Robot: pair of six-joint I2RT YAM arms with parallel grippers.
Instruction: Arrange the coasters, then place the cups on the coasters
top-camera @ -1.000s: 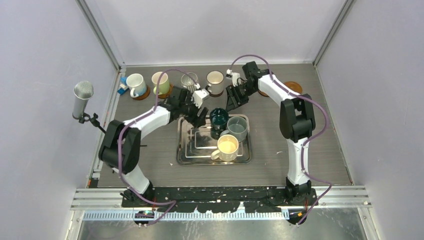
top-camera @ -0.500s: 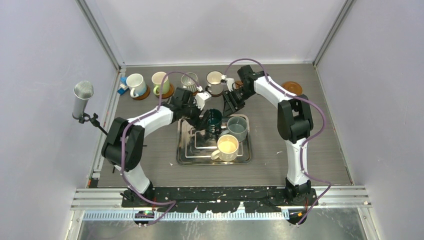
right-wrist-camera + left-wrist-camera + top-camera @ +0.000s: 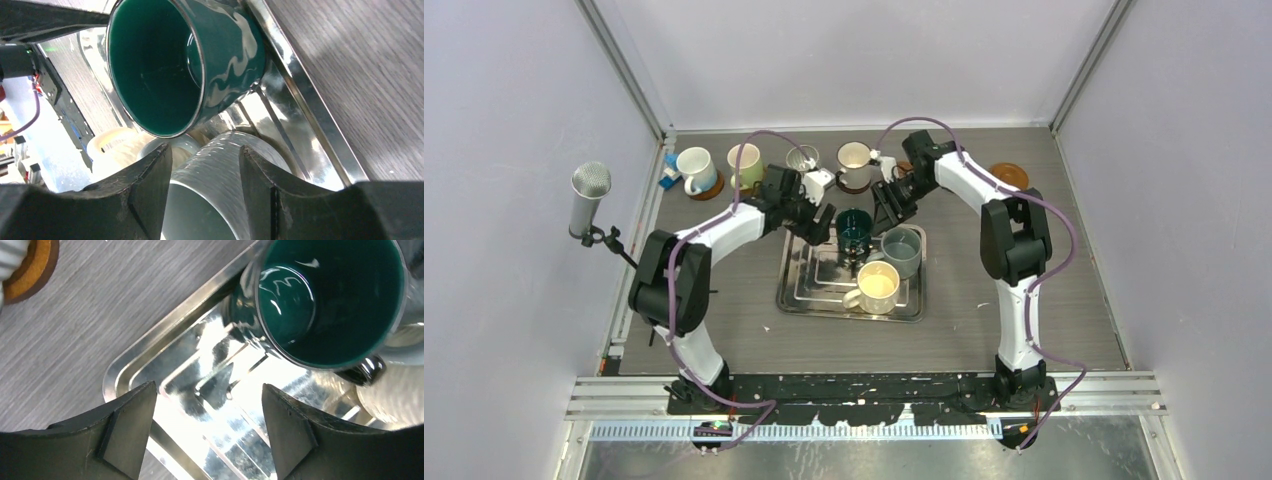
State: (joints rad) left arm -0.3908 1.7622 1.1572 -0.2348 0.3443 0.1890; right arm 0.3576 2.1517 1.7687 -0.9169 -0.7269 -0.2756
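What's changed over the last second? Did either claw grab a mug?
The left claw reached to the dark teal mug, then pulled back toward the far left; it holds nothing. The right claw eased left toward that mug, open, gripping nothing. The tray and everything on it seems nudged slightly farther away. The far-row cups and the lone coaster stayed put.

You could see only a corner of one coaster (image 3: 35, 265), cut by the left wrist picture's edge; the pale cup (image 3: 115, 145) sat mostly hidden behind the teal cup (image 3: 225, 60).
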